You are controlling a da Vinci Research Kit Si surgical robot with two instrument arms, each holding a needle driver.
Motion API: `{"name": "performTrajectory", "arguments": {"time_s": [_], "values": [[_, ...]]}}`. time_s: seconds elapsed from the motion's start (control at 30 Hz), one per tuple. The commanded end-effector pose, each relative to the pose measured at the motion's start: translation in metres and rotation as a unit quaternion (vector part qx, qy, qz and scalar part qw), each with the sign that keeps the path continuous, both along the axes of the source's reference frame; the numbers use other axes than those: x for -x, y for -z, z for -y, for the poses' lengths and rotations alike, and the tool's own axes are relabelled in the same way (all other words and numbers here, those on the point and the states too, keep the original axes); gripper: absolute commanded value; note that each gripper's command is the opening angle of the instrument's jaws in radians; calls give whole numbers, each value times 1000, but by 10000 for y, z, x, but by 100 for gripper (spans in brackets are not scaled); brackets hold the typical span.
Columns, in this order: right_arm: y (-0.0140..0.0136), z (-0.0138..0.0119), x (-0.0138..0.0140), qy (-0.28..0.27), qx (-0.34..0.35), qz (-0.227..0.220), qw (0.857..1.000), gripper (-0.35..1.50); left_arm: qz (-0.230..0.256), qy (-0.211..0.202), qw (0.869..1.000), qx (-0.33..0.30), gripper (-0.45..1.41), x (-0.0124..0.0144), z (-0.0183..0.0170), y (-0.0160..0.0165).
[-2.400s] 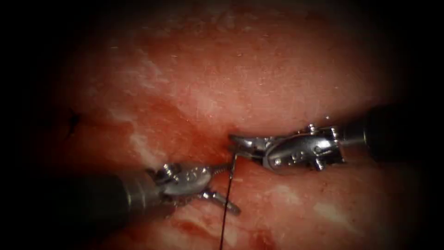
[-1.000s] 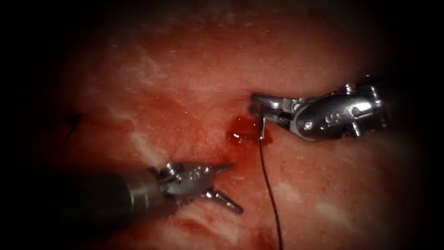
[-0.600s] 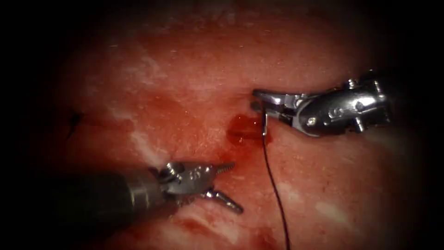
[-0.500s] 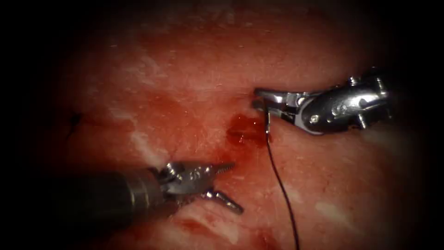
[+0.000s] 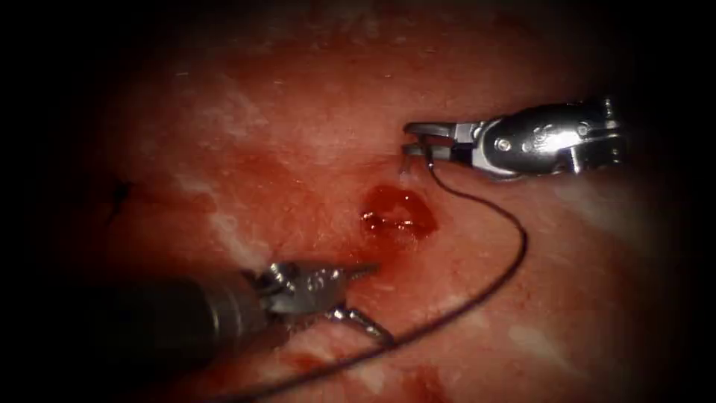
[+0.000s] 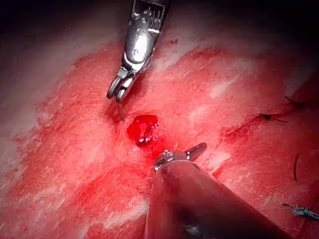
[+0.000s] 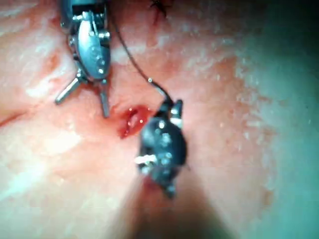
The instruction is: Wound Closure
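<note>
My right tool (image 5: 409, 140) hovers above the tissue (image 5: 298, 149), up and to the right of a pool of red fluid (image 5: 397, 213). Its jaws are shut on the needle (image 5: 407, 158) near the tail, where the thread joins. Only a short bit of needle shows, and it runs down into the tissue. The dark thread (image 5: 522, 239) loops out to the right, then runs back down to the lower left. My left tool (image 5: 380, 302) rests lower left of the pool, open and holding nothing. The left wrist view shows the right tool (image 6: 115, 94) above the red fluid (image 6: 143, 130).
A dark earlier stitch (image 5: 119, 194) sits at the far left on the tissue, and more stitches (image 6: 269, 118) show in the left wrist view. In the right wrist view the thread (image 7: 132, 59) passes beside the left tool (image 7: 84, 99).
The right tool has lifted up and to the right, away from the left tool, taking needle and thread with it. The red pool is now uncovered. The thread went from hanging straight to a slack loop. The left tool stayed put.
</note>
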State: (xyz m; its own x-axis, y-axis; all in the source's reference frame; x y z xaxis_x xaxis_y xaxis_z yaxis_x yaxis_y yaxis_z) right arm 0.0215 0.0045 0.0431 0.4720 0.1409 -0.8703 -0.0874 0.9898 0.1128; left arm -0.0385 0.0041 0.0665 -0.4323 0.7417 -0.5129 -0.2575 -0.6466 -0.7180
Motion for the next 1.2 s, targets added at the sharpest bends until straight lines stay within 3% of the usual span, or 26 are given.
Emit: {"name": "performTrajectory", "arguments": {"time_s": [0.03,0.27,0.53,0.77,1.2], "values": [[-4,-1,-5,-2,-21,-3,1000,-35,0,-1,1000,-1,74,6,5,-6],[5,-36,-3,2,-100,-30,995,-35,1,-2,1000,-1,74,8,5,-7],[3,-43,-6,-5,-112,-27,993,-35,1,-2,1000,-1,74,7,6,-6],[20,-46,-8,-34,-29,-42,998,-35,2,-2,1000,-1,74,6,6,-7],[21,-46,-13,-35,-14,-39,999,-35,2,-3,1000,0,74,6,7,-7]]}}
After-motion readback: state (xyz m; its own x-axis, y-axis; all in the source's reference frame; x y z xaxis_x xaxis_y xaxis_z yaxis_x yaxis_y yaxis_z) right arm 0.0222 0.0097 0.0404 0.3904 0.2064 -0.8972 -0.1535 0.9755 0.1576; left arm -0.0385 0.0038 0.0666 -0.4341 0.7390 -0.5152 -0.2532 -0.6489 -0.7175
